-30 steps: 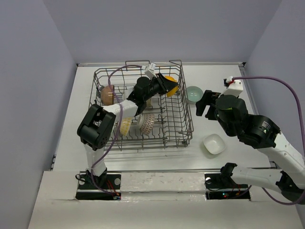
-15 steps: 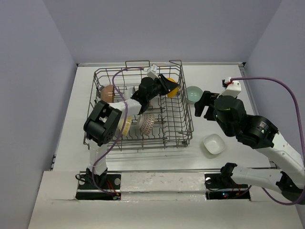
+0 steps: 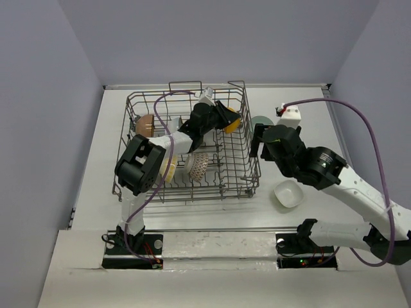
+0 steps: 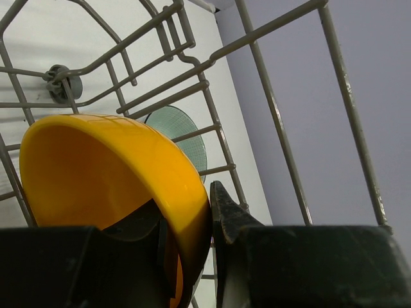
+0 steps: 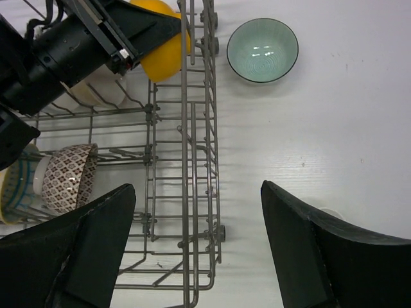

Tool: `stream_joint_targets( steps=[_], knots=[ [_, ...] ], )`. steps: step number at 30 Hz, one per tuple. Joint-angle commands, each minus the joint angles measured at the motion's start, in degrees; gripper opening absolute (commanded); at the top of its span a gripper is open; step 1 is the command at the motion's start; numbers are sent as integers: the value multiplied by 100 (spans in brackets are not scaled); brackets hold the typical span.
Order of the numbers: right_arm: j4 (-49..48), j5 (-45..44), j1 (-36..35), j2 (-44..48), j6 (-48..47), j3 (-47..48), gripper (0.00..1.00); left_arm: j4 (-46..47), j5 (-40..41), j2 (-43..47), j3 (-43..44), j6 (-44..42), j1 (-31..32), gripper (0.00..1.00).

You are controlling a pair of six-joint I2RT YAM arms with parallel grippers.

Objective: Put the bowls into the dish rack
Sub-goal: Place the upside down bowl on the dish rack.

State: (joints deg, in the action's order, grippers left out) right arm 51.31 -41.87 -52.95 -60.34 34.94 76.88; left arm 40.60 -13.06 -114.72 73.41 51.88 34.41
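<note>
1. Toward the far right corner of the dish rack [image 3: 250, 183], the left pincer [image 3: 221, 114] holds an orange-yellow bowl [image 3: 231, 120]. It grips the bowl by its rim, with one finger inside and one outside.
2. From the left wrist view, we see that bowl [image 4: 96, 173] tilted on its side, with the rack's wires close behind it. We cannot tell whether it rests on any tine.
3. Just outside the rack's right wall, a pale teal bowl [image 5: 262, 49] sits upright on the tabletop [image 3: 302, 102], close to that same far corner. The right arm partly hides it from above.
4. We see the right pincer [image 5: 196, 192] spread wide and holding nothing. It hangs over the rack's right wall, nearer to us than the teal bowl.
5. A squarish white bowl [image 3: 288, 194] stands on the tabletop, right of the rack's near right corner and apart from it.
6. Inside the rack, a brown bowl [image 3: 145, 124] leans by the left wall.
7. A patterned bowl [image 5: 70, 176] stands on edge among the tines towards the near side. A cream bowl with teal markings [image 5: 16, 186] stands just beside it on the left.
</note>
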Motion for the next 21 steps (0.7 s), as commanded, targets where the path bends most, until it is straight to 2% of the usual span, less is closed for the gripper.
stream_joint_targets(
  steps=[1, 8, 11, 13, 15, 21],
  knots=[
    [-323, -164, 4, -381, 13, -85, 84, 194, 128, 55, 279, -37, 30, 0],
    [-648, 29, 4, -716, 66, -454, 82, 141, 146, 19, 253, -37, 30, 0],
    [-692, 82, 56, -822, 153, -630, 76, 132, 146, 19, 236, -37, 30, 0],
    [-780, 135, 57, -831, 206, -805, 68, 115, 154, 11, 227, -29, 30, 0],
    [-842, 214, 109, -813, 241, -920, 65, 106, 163, 11, 218, -20, 22, 0],
    [-956, 337, 215, -831, 303, -1158, 37, 71, 225, 63, 130, -20, 22, 1]
  ],
)
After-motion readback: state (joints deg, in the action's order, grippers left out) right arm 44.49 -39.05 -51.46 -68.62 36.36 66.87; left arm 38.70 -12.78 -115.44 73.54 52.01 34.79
